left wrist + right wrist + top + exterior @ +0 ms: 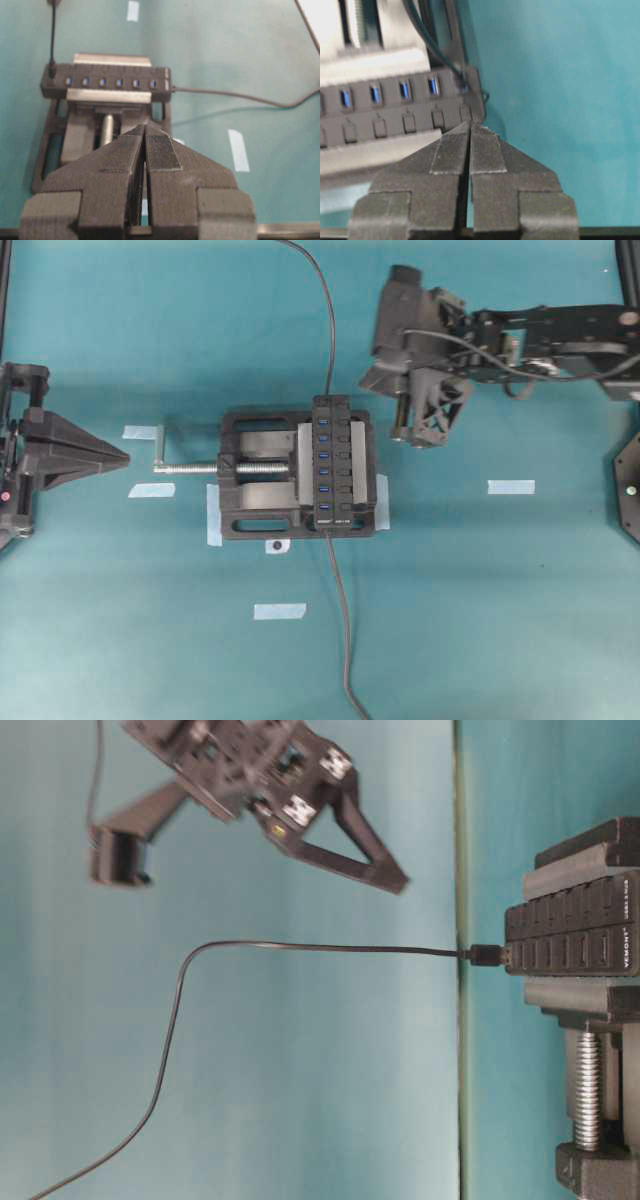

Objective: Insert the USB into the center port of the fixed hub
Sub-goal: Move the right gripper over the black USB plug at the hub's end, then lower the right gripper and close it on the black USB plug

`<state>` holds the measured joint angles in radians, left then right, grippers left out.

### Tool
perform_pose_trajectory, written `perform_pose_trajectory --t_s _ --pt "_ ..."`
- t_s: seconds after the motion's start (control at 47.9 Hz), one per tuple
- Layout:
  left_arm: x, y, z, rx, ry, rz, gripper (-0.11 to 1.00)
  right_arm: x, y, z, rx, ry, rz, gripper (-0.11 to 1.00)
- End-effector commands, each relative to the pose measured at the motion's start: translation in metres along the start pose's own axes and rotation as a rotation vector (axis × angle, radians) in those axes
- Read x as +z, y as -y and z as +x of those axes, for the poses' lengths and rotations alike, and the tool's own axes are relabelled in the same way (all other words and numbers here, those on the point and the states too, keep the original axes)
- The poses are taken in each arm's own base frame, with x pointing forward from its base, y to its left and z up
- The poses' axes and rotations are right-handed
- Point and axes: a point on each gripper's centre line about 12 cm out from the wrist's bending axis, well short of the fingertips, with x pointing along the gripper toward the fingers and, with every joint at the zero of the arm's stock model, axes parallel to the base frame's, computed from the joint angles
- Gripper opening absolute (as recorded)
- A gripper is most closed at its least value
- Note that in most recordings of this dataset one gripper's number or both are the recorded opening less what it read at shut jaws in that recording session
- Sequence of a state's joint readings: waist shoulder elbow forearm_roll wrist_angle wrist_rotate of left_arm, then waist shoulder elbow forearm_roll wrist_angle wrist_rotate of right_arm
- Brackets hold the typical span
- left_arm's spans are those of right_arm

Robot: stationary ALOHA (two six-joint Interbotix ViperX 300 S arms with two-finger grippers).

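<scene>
The right end effector is closed on nothing, its pads pressed together. It hovers just beside the cable end of the fixed hub. On that last slot the USB stands upright, apparently seated in the end port, and its cable arcs away above the tabletop. The center port, fourth along from the plug, is bare. As I read it, the step in hand is to take the plug. The jaws should open and close on the plug body rather than the cable, then pull straight along the plug's axis. After that, shift along the row, square the plug to the slot, and press without tilting. The vise clamps the hub. Well beyond, the left end effector is also closed and empty.
</scene>
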<state>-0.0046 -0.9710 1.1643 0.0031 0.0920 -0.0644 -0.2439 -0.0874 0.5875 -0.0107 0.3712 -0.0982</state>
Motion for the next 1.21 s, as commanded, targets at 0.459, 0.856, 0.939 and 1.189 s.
perform_pose_trajectory --t_s 0.459,0.856,0.939,1.189 --pt "0.014 0.001 -0.002 -0.001 0.038 0.000 0.00 0.016 -0.001 0.013 0.006 -0.016 -0.084 0.00" --pt "0.015 0.001 -0.002 -0.001 0.040 -0.005 0.00 0.023 -0.007 0.017 0.004 0.085 -0.104 0.10" --pt "0.015 0.001 -0.002 -0.002 0.040 -0.005 0.00 0.022 -0.009 0.019 0.006 0.089 -0.105 0.21" --pt "0.018 0.001 -0.002 -0.003 0.047 -0.005 0.00 0.017 -0.016 0.029 0.025 0.047 -0.093 0.85"
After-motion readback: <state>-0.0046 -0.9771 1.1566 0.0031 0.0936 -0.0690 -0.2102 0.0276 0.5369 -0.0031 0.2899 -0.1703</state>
